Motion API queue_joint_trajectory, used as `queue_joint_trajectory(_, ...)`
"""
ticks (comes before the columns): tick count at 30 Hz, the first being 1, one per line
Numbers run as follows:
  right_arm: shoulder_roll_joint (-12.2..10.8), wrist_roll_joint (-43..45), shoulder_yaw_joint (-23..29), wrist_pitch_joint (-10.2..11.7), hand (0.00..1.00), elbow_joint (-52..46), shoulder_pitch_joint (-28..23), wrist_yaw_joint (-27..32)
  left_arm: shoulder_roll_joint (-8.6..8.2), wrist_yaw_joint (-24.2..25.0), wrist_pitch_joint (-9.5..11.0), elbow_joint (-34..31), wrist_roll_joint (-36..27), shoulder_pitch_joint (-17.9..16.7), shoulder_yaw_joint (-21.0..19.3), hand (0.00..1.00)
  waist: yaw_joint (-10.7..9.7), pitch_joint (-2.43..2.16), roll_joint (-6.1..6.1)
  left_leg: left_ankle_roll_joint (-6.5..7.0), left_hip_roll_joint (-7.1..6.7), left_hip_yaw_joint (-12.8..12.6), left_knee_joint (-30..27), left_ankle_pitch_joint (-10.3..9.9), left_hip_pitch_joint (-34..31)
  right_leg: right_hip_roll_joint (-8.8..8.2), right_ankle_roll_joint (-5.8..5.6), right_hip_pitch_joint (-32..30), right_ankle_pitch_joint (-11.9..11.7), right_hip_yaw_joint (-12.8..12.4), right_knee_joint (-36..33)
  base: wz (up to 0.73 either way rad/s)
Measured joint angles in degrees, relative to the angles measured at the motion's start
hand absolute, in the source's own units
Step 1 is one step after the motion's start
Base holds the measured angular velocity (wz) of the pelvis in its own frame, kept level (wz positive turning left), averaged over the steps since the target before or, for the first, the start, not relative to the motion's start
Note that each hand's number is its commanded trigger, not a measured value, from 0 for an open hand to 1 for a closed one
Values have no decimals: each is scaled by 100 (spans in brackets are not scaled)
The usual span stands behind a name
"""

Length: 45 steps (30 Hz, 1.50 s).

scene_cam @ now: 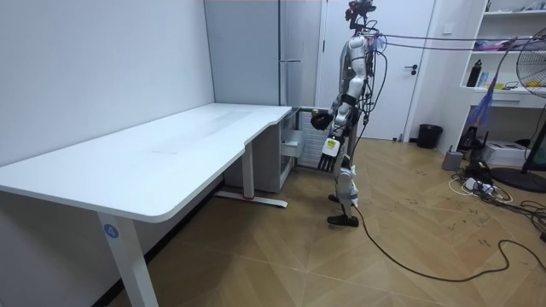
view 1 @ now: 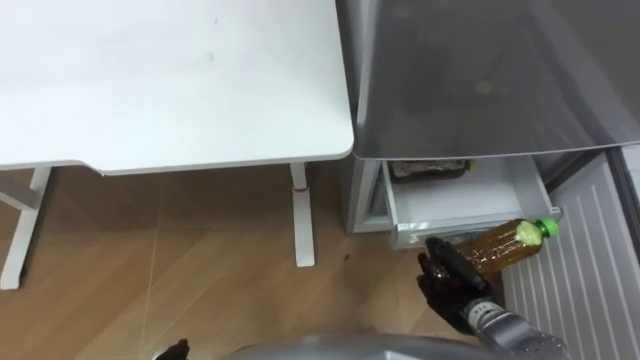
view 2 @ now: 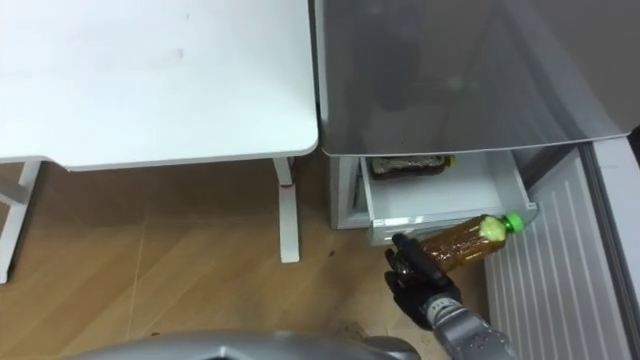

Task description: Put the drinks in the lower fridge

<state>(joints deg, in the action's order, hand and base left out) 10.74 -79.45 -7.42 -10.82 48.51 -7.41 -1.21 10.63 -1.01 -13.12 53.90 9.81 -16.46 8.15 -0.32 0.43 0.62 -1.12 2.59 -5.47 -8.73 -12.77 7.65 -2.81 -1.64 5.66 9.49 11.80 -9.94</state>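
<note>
A bottle of amber drink [view 1: 505, 245] with a green cap lies tilted over the front edge of the fridge's open lower drawer [view 1: 455, 200], cap pointing right. My right hand [view 1: 450, 282] is shut on the bottle's base end, just in front of the drawer. The white drawer holds a dark bottle with a yellow cap at its back. In the room view I stand facing the grey fridge [scene_cam: 294, 51] with the bottle held out at waist height. A bit of my left hand [view 1: 176, 350] shows at the bottom edge, low at my side.
The white desk [view 1: 170, 80] stands to the left of the fridge, its leg [view 1: 302, 220] close to the drawer. The fridge's grey top [view 1: 480, 70] overhangs the drawer. A ribbed white panel [view 1: 585, 270] lies to the right of the drawer.
</note>
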Motion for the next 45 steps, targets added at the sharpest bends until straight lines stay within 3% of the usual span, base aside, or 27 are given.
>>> queue_joint_trajectory(5, 10, -418, 242, 77, 100, -267, 30, 169, -85, 218, -199, -8, 239, -147, -5, 0, 4, 3, -17, 0, -6, 9, -19, 1, 13, -6, -6, 12, 5, 2, 0, 1)
queue_joint_trajectory(14, 8, -422, 529, 248, 100, -254, 190, 385, -98, 327, -181, -30, 238, -236, -143, 0, 40, 3, -129, 0, -34, 106, -163, 1, 78, -50, -22, 145, 82, 101, -4, 6)
queue_joint_trajectory(27, 38, -607, 930, 252, 100, -145, 473, 612, -51, 531, -193, -66, 382, -257, -284, 0, 60, 6, -100, 0, -63, 301, -261, 3, -132, -84, -22, 77, 100, 299, 14, 8)
queue_joint_trajectory(31, 66, -832, 1008, 252, 100, -115, 935, 724, -45, 573, -193, -53, 377, -73, -284, 0, 39, 0, 5, 20, -73, 319, -309, 25, -497, -99, -5, -255, 65, 283, -103, 0)
queue_joint_trajectory(35, 99, -828, 1342, 266, 100, 636, 1903, 716, -41, 647, -195, -48, 358, 137, -289, 0, -2, 3, 102, 35, -95, 321, -310, 71, -766, -133, 1, -598, 57, 277, -218, 0)
queue_joint_trajectory(45, 318, -589, 1559, 260, 100, 1696, 2722, 580, 63, 783, -249, 61, 333, 391, -204, 0, 76, 27, 138, 35, -110, 372, -394, 164, -1537, -184, 42, -1402, 15, 336, -398, 1)
